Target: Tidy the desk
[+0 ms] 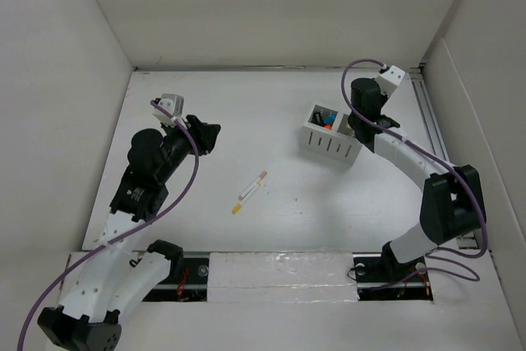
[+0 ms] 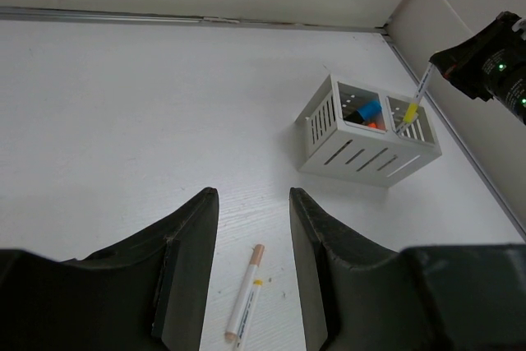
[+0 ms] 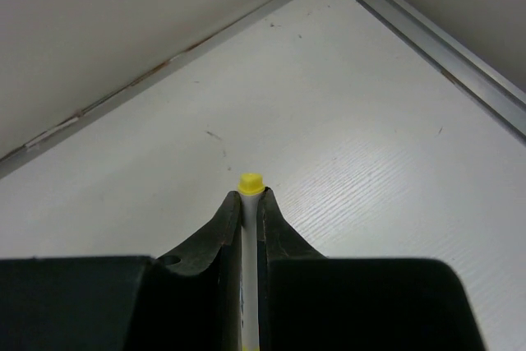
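Note:
The white desk (image 1: 246,121) bears a white slotted organizer box (image 1: 329,142) at the right. My right gripper (image 3: 251,199) is shut on a white pen with a yellow cap (image 3: 251,182). In the left wrist view this pen (image 2: 417,98) stands tilted with its lower end in the box's right compartment (image 2: 408,114), held from above by the right gripper (image 2: 481,62). Two white pens (image 1: 250,193) lie side by side mid-desk. My left gripper (image 2: 253,195) is open and empty, above the desk, with the two pens (image 2: 245,300) seen between its fingers.
The organizer's left compartment holds blue and orange items (image 2: 367,112). White wall panels (image 1: 57,80) stand around the desk on the left, back and right. A metal rail (image 1: 429,113) runs along the desk's right edge.

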Controlling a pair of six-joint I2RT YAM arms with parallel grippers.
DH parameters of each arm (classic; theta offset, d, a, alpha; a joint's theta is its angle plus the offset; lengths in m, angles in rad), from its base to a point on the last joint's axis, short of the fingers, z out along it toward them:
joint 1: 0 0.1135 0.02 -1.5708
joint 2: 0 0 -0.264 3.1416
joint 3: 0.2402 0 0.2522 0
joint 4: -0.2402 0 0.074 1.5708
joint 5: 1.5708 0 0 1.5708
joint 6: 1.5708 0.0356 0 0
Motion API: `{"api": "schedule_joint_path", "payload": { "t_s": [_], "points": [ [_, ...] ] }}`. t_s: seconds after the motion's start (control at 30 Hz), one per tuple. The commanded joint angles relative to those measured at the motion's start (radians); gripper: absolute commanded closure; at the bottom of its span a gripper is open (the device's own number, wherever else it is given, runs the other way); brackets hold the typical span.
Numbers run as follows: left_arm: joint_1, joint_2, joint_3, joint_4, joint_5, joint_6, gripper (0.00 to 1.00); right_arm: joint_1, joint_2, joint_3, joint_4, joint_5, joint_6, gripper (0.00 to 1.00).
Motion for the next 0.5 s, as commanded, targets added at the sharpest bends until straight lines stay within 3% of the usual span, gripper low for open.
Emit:
{"api": "schedule_joint_path", "payload": {
  "t_s": [0.0, 0.47],
  "points": [
    [-0.002, 0.006, 0.018, 0.041, 0.014, -0.003, 0.64, -0.001, -0.003, 0.015, 0.078, 0.056, -0.011, 1.00],
    [-0.002, 0.029, 0.018, 0.042, 0.026, -0.006, 0.64, 0.084, 0.010, -0.090, 0.095, 0.137, 0.063, 0.95]
  ]
}}
